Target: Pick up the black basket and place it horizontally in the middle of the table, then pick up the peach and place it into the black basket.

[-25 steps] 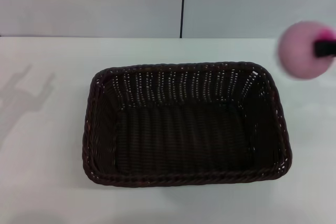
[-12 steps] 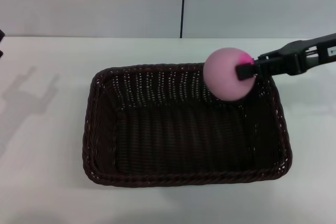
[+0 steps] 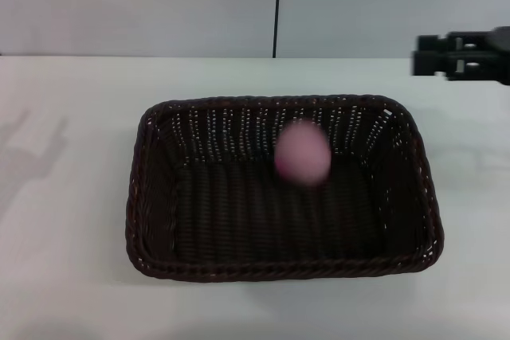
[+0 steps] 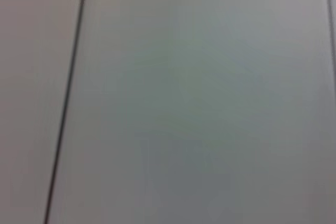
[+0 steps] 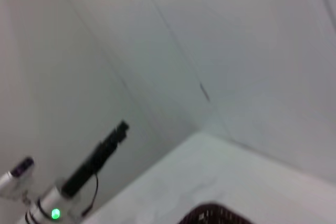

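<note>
The black basket (image 3: 151,220) lies lengthwise across the middle of the white table (image 3: 64,276) in the head view. The peach (image 3: 303,154) shows as a blurred pink ball over the basket's back half, free of any gripper. My right gripper (image 3: 416,54) is open and empty, above the table behind the basket's right back corner, its fingers pointing left. A bit of the basket's rim (image 5: 210,214) shows in the right wrist view. My left gripper is out of view; the left wrist view shows only a wall.
A grey wall with a dark vertical seam (image 3: 277,5) runs behind the table. In the right wrist view a slim black part on a silver base with a green light (image 5: 52,213) stands beyond the table's edge.
The right gripper carried the peach leftward over the basket, let it go and pulled back to the right. The peach has dropped into the basket. The left arm left the view.
</note>
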Available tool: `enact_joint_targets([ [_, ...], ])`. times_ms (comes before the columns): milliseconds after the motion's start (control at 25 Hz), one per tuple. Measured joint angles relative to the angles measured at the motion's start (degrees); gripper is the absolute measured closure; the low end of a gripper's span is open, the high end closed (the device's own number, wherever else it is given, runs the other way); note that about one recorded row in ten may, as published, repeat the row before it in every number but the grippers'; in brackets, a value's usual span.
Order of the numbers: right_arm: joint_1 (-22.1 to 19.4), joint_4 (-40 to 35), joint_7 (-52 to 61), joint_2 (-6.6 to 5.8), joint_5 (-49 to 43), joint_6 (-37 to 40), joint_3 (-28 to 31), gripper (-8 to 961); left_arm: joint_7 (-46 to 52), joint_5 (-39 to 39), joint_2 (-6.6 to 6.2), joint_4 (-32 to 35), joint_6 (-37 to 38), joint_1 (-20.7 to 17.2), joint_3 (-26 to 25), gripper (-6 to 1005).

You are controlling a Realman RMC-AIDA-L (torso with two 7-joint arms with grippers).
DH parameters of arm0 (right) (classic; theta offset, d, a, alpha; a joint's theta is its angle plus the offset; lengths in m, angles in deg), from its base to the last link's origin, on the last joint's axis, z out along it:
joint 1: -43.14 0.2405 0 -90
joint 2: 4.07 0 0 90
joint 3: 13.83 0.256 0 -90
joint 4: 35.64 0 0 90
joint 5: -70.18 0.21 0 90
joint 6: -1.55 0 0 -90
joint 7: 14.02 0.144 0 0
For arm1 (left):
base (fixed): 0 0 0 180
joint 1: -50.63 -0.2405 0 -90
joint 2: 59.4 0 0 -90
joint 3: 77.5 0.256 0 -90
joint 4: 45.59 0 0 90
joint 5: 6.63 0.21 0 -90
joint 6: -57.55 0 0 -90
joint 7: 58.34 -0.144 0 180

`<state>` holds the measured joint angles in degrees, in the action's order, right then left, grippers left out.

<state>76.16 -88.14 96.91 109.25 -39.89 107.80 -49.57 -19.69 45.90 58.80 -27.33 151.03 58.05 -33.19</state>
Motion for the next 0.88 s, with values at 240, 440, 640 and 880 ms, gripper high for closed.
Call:
enact_joint_targets([
  [240, -9.88, 3.68, -16.58, 3.77, 11.02, -6.71, 9.1, 275, -0.3, 0.22, -0.04, -0.77, -0.52, 0.16, -1.12, 361],
  [440, -14.36, 23.51, -41.91, 5.43, 25.3, -11.84, 16.96, 266, -4.0, 0.12, -0.07, -2.68, -1.1, 0.27, -2.69, 361],
  [640, -15.58, 40.19, -61.1, 5.64, 34.91, -12.56, 22.16, 269, -5.27, 0.09, -0.02, -4.73, -0.89, 0.03, -4.83, 361],
  [880, -14.7, 49.14, -70.41, 5.76, 39.16, -15.82, 24.3, 269, -5.56, 0.03, 0.14, -6.14, -0.44, -0.78, -5.32, 360],
])
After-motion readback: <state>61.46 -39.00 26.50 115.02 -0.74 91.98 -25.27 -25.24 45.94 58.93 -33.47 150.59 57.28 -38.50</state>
